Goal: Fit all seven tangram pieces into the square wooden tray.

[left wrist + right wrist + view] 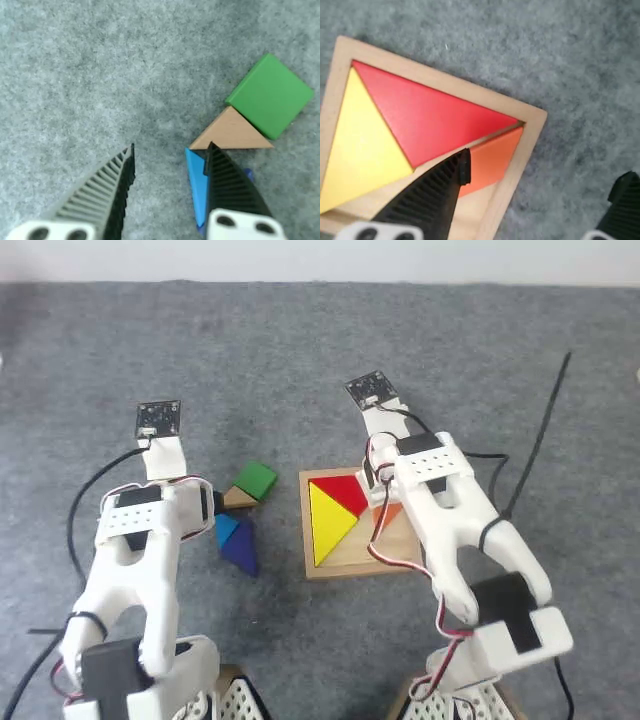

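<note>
Near end first: the dark blue piece (243, 552) lies loose on the grey counter (300, 650), left of the wooden tray (445, 85). Just beyond and against it is the light blue triangle (196, 185); this looks like your pick. The left tool (171, 150) is part open, empty and low over the felt, but one finger (230, 185) sits over the triangle instead of beside it. Judgement: shift the tool right until the jaws straddle the triangle, then close across its narrow width. Squeeze as it stands and you likely shove it into the tan triangle (230, 132), which meets its far tip. The green square (270, 95) rests against the tan one, farthest in the row; leave it.

Level with them, the tray holds the yellow triangle (360, 150), red triangle (435, 120) and an orange piece (492, 155); its near right part is bare wood. The right tool (545, 170) hangs wide and empty at the tray's right rim, one finger above the orange piece. Hold it off the seated pieces and out of the drop path.
</note>
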